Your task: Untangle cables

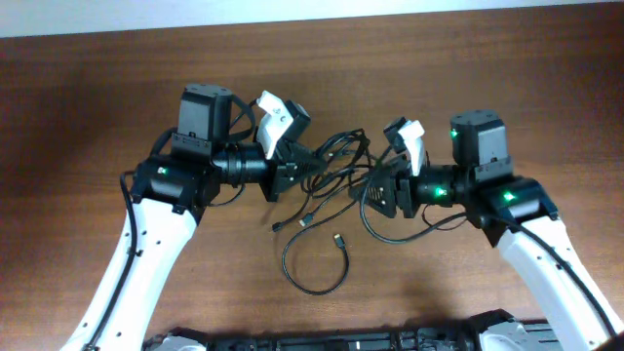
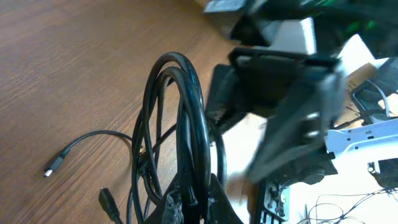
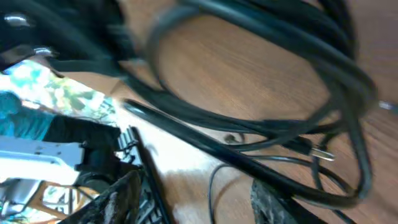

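Observation:
A tangle of thin black cables (image 1: 336,161) hangs between my two grippers above the wooden table. My left gripper (image 1: 297,168) is shut on a coil of cable; in the left wrist view the jaws (image 2: 198,200) pinch the black loops (image 2: 183,118), which stand upright. My right gripper (image 1: 376,191) faces it from the right. In the right wrist view its fingers (image 3: 199,186) are partly open, and blurred cable strands (image 3: 261,134) cross just beyond the fingertips. One loose cable loop (image 1: 317,268) hangs below the tangle.
Small plug ends hang above the wood near the loop (image 1: 339,238) and to its left (image 1: 277,226); two plugs show in the left wrist view (image 2: 53,165). The table's front edge and a dark base (image 1: 341,341) are at the bottom.

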Tool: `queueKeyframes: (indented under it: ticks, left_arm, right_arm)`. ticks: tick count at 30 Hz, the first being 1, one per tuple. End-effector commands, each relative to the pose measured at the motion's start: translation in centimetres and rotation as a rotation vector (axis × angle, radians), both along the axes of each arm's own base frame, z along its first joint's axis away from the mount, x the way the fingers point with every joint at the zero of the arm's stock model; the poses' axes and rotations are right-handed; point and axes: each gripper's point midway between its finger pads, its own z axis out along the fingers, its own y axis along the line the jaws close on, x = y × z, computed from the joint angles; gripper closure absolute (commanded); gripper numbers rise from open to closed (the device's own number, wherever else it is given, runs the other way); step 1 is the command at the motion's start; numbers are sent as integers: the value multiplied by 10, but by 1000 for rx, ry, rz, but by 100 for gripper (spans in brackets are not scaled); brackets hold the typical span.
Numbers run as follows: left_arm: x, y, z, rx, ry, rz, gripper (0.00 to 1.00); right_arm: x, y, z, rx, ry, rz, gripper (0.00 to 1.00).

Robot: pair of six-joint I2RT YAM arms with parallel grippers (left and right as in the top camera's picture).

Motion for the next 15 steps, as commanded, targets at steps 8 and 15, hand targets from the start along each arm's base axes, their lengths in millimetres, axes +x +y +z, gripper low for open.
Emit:
queueKeyframes:
  ticks: [8, 15]
  left_arm:
    - [22, 6, 7, 34, -28, 140, 100]
    - [-1, -16, 58, -217, -7, -51, 100]
  right_arm:
    - [43, 19, 53, 328, 363, -223, 34]
    - [46, 18, 52, 338, 408, -259, 45]
